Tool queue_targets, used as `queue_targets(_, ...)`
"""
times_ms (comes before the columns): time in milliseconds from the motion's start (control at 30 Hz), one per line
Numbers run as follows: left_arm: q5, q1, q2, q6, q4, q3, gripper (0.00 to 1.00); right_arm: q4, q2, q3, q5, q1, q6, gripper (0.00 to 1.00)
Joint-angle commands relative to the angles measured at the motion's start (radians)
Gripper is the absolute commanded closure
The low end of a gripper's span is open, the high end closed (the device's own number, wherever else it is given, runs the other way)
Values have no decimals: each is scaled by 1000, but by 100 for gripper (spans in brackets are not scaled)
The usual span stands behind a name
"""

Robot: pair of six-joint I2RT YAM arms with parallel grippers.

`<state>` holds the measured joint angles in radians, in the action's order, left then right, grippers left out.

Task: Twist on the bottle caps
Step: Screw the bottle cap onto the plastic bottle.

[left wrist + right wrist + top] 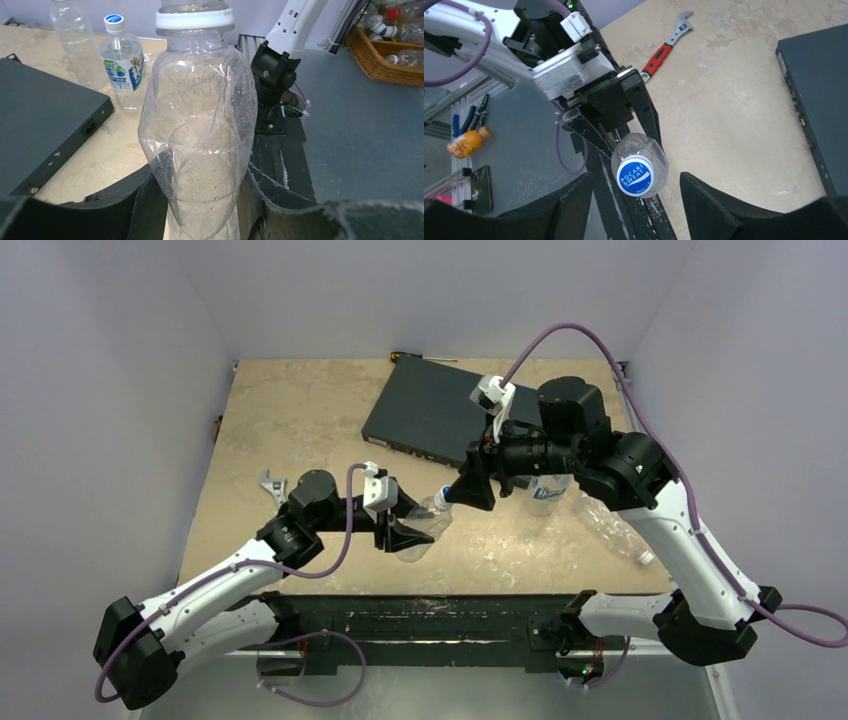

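The left gripper (200, 200) is clenched on the lower body of a crumpled clear bottle (197, 125), a black finger pressed against each side. The bottle is held above the near edge of the desk (300, 430) with its neck pointing toward the right gripper (635, 187). It looks empty apart from fine droplets on its inner wall. A blue Pocari Sweat cap (634, 177) sits on its mouth, and I cannot tell how far it is screwed down. The right gripper faces this cap end-on with its fingers (719, 210) released. The cap lies between them, with a gap on each side.

Beyond the held bottle, a labelled bottle (122, 65) stands upright with its own blue cap (114, 20) on. A capped clear bottle (75, 45) is just beside it. The flat black box (430, 415) lies farther back, near the right arm. A red-handled wrench (669, 45) rests on the left side of the desk, well apart from both grippers. Off the desk, a wicker basket (380, 50) holds more bottles.
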<state>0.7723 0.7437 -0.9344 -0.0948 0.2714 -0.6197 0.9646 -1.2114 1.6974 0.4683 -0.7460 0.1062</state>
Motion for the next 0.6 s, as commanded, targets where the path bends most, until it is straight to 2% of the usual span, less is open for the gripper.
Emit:
queue_targets(0,65,-2,19,-18,-20,-29,100,-23,-1,-2,106,-2,-56,34)
queue_targets(567,74,-3,8,-23,-12,-41,100,-1,-34,-31,84,-21,-60,45)
